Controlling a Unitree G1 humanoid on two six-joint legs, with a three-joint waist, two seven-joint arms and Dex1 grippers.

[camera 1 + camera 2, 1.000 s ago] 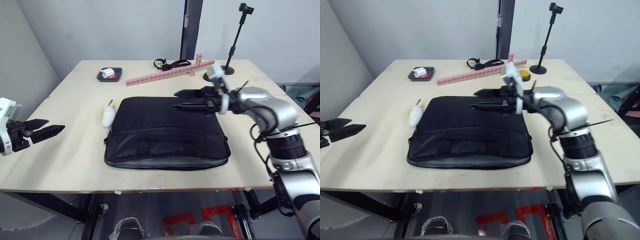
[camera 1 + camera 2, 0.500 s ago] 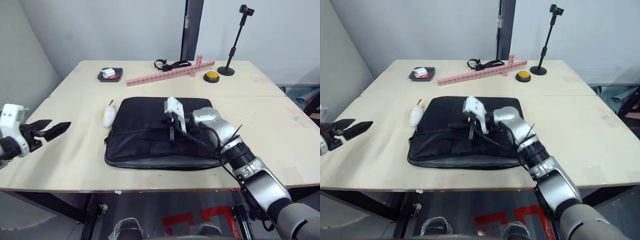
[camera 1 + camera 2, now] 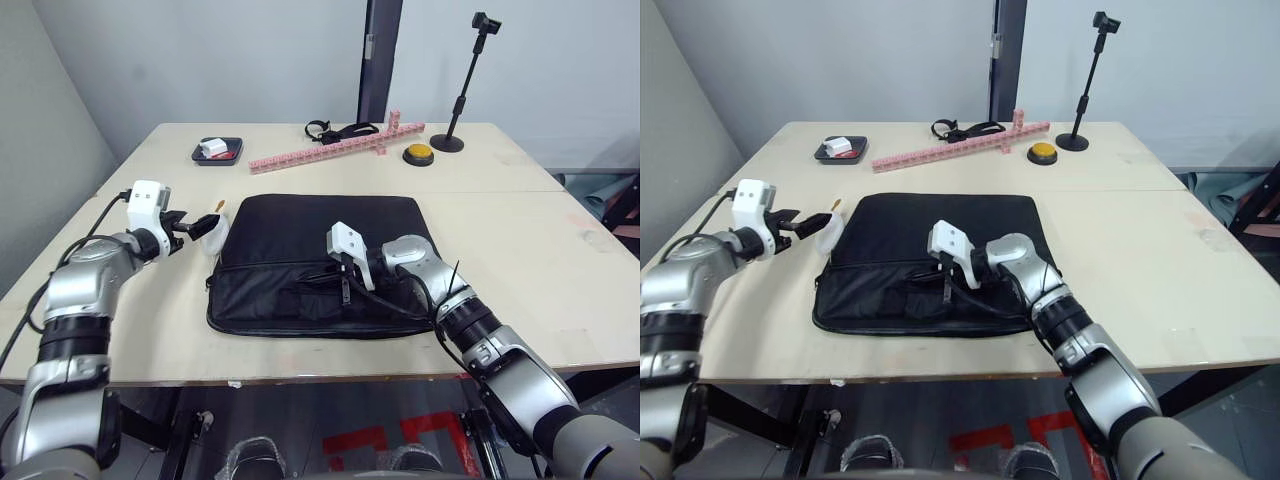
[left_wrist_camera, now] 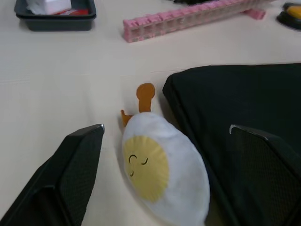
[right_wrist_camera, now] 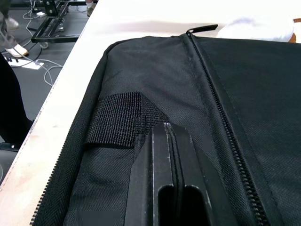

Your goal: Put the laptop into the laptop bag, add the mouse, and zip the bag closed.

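The laptop bag (image 3: 320,235) lies flat on the table, black, with its zipper (image 5: 221,117) running across the top face. The laptop and the mouse are out of view. My right gripper (image 5: 164,127) is shut, its fingers closed on the strap handle on the bag's front panel; the strap is pinched between them. My left gripper (image 4: 167,128) is open at the bag's left edge, with a white egg-shaped plush (image 4: 162,172) with an orange piece lying between its fingers (image 4: 80,155), untouched.
At the back of the table stand a black tray (image 3: 218,149), a long pink block strip (image 3: 335,148), a black strap (image 3: 340,128), a yellow button (image 3: 418,153) and a camera stand (image 3: 465,80). The table's front edge runs close below the bag.
My left arm swung in from the table's far left to the egg plush beside the bag. My right gripper dropped from above the bag's back to its front panel and shut.
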